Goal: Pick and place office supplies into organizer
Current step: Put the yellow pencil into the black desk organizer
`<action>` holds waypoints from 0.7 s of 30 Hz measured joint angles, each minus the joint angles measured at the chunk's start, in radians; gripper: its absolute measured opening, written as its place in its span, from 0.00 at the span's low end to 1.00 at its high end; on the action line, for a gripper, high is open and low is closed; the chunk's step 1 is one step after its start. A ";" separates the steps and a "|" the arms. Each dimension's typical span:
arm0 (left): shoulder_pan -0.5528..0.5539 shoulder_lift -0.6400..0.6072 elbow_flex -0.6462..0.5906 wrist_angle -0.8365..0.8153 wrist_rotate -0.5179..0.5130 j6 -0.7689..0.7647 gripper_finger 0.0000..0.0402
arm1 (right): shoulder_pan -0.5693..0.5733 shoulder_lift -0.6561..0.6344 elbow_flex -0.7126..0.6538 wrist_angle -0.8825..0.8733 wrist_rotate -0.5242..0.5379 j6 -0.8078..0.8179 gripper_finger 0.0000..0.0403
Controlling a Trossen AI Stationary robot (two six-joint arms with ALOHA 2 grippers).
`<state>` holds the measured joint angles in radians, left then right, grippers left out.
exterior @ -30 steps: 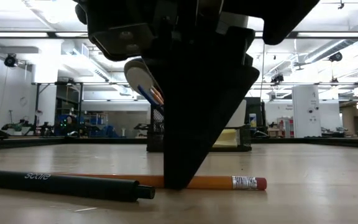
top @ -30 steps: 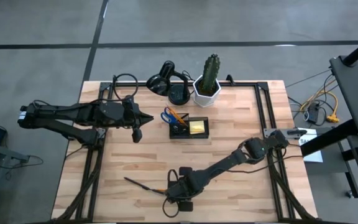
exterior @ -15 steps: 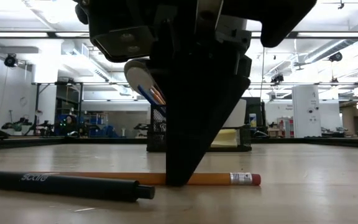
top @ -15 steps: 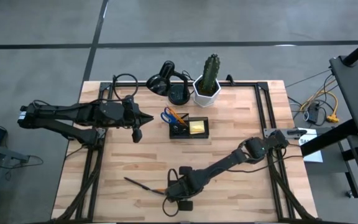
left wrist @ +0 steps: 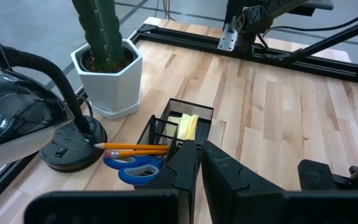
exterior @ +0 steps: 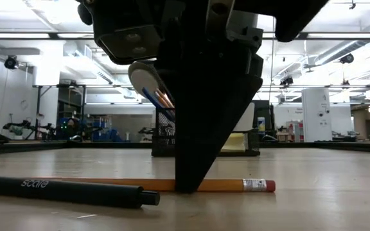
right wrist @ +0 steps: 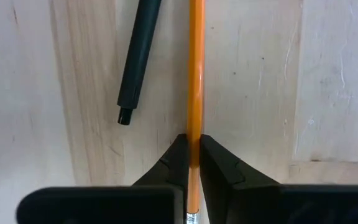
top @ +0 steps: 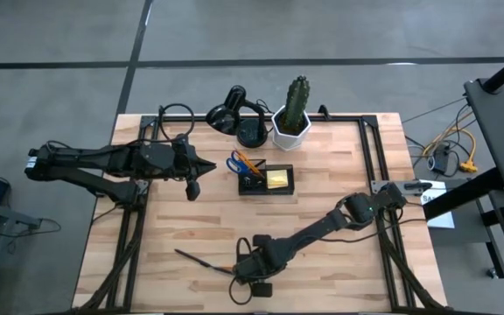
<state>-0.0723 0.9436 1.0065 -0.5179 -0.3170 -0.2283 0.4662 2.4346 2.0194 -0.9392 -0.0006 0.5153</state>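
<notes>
An orange pencil (exterior: 236,185) lies flat on the wooden table near its front edge, next to a thin dark pen (exterior: 63,190). My right gripper (right wrist: 193,149) stands over it, shut on the pencil (right wrist: 195,62). The black organizer (top: 267,180) sits at mid-table and holds a yellow sticky pad (top: 276,178), blue-handled scissors (top: 237,164) and pencils. My left gripper (left wrist: 199,149) hovers shut to the left of the organizer (left wrist: 179,124), touching nothing. My right gripper pinches the pencil's shaft (right wrist: 195,127) between its two fingers, somewhat nearer the eraser end (exterior: 270,187) than the tip. The fingers (exterior: 186,179) come from above, pointing down, and lie across the pencil. The pencil rests level on the table.
A black desk lamp (top: 234,114) and a white hexagonal cactus pot (top: 291,127) stand at the far edge behind the organizer. The dark pen (right wrist: 138,62) lies close beside the pencil, slightly angled to it. Black metal rails (top: 370,157) run along the table's sides.
The pencil has shifted a little along its own length and back, staying flat on the table between my right gripper's fingers. Both arms have kept their places.
</notes>
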 joint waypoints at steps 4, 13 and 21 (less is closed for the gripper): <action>0.000 0.000 0.000 0.000 0.001 0.000 0.02 | 0.001 -0.010 -0.003 -0.015 0.020 0.000 0.03; 0.000 0.000 0.000 -0.002 0.001 0.000 0.02 | 0.001 -0.025 -0.002 -0.088 0.050 0.004 0.03; 0.000 -0.003 0.000 -0.007 0.000 0.000 0.02 | 0.001 -0.079 -0.009 -0.274 0.157 0.058 0.03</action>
<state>-0.0723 0.9401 1.0065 -0.5246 -0.3168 -0.2279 0.4671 2.3558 2.0105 -1.2132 0.1559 0.5731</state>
